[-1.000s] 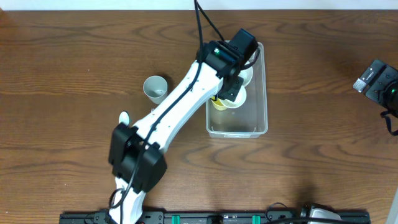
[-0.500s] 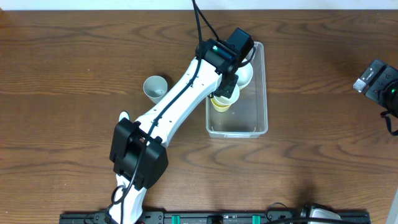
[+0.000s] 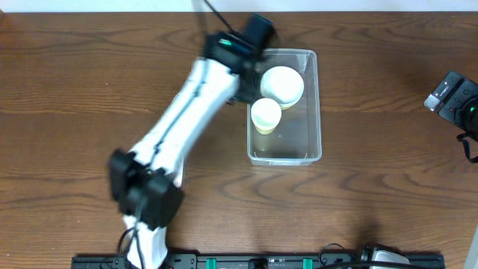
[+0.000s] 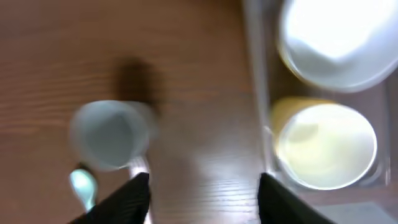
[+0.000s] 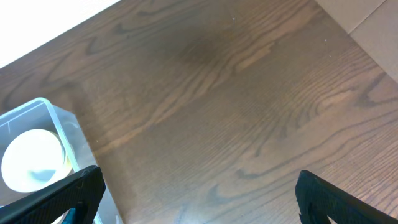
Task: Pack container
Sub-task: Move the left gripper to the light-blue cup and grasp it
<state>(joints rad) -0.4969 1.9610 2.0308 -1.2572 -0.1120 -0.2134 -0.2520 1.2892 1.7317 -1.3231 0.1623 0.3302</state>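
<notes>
Container [image 3: 287,146] sat on the worktop [image 3: 373,187] right of centre, long side running away from you, far end close to the worktop's back edge. White bowl [image 3: 281,84] filled its far end, with the yellow cup [image 3: 266,114] just beside it against the left wall. The near third was free. It read as thin clear plastic: I'd judge it light, with flexy walls, and likely to slide on the wood if you nudged it. Take it by the rim at the near short end, or don't shift it at all. Your left jaws hung over bare wood just left of the container wall, partly open, nothing between them. A small grey cup [image 4: 111,134] and a spoon [image 4: 84,185] lay further left. Right jaws were wide apart and empty, well off to the right. You had bare worktop to the right and in front of the container for approach.
</notes>
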